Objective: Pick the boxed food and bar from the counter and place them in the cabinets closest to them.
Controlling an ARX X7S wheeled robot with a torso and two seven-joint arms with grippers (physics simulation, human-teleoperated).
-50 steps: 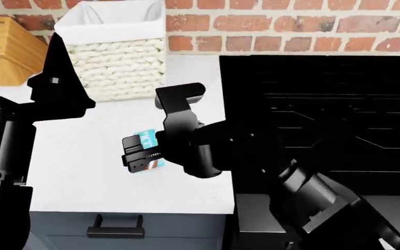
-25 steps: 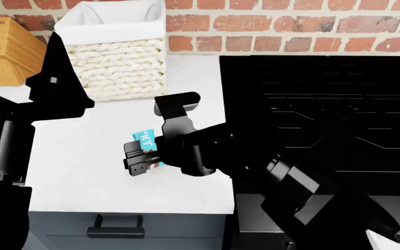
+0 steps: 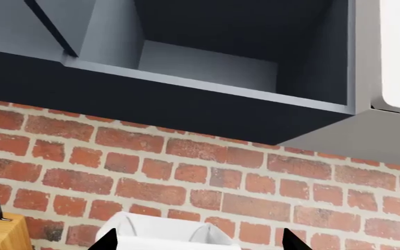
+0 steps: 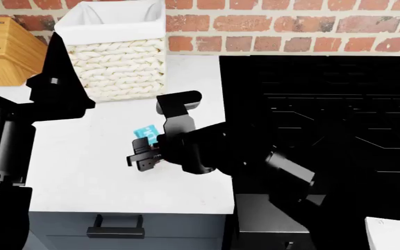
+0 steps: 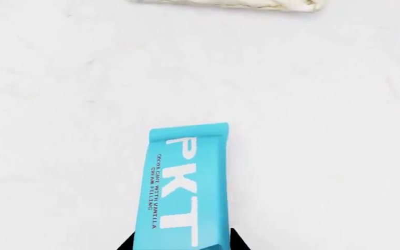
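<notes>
Behind the bar (image 4: 146, 133), woven basket (image 4: 119, 67).

Bar (image 5: 183, 187) cut off at frame edge — lower end hidden; in head view mostly covered by right pincer (image 4: 146, 154).

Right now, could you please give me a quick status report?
Right gripper closed on the bar. Left gripper open and empty. Woven basket stands behind.

I count one light-blue wrapped bar (image 5: 183, 187), one white woven basket (image 4: 116, 52), one tan wooden knife block (image 4: 9, 49), one black stovetop (image 4: 325, 114), one open grey-blue cabinet (image 3: 214, 57) — and my two arms.
</notes>
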